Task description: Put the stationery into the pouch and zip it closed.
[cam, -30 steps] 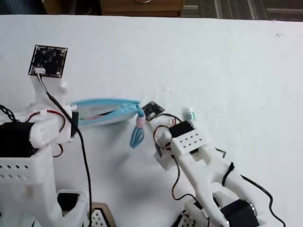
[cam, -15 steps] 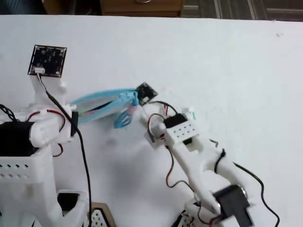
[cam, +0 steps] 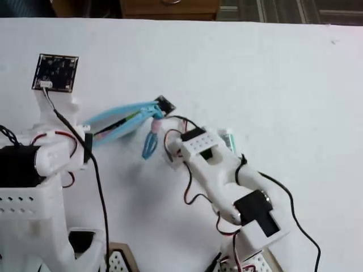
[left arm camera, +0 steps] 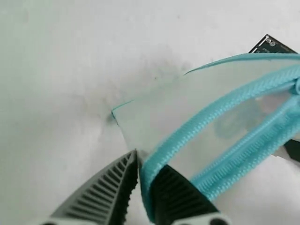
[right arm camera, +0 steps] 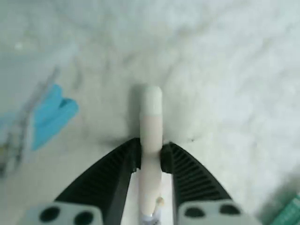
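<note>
From above, you see the translucent pouch with a light blue zipper (cam: 122,122) stretched slantwise over the white table (cam: 272,73), between the two arms. One end meets the left arm (cam: 34,164). The other end reaches the small black camera board (cam: 164,105) at the tip of the right arm (cam: 198,148). A pink and blue tassel (cam: 150,141) hangs from that far end, just beside the right arm. A small teal thing (cam: 228,137) lies against the arm's other flank, partly hidden.

In the left wrist view, your left gripper (left arm camera: 139,157) has its fingers pinched narrow on the pouch's corner, with one blue zipper band running out from between them. The second band runs apart from the first, and the pouch's clear wall shows between them.

In the right wrist view, your right gripper (right arm camera: 151,145) has its fingers closed on a pale stick with a white tip (right arm camera: 151,122), which points out over the table. A light blue piece (right arm camera: 51,117) lies nearby; you cannot tell what it belongs to.
</note>
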Controlling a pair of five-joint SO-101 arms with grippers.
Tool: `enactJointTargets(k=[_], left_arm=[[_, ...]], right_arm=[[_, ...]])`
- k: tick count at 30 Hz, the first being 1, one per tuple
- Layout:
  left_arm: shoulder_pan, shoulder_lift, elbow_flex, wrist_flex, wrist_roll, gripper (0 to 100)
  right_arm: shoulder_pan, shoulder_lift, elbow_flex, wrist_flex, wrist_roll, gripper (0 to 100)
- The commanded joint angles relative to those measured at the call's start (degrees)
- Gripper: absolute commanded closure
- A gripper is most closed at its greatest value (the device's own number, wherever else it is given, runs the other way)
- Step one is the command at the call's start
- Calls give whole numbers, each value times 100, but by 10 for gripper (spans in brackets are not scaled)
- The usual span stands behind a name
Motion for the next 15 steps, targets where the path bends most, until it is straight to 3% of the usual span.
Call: enactJointTargets(k=[1, 7, 15], left_arm=[[-13, 13, -202, -18, -18, 978], [-13, 13, -202, -18, -18, 978], [-13, 13, -202, -18, -18, 978]], right_arm=[[48, 4, -79, 242, -44, 981], [681, -971, -123, 954, -53, 981], [1200, -3574, -123, 2009, -53, 981]])
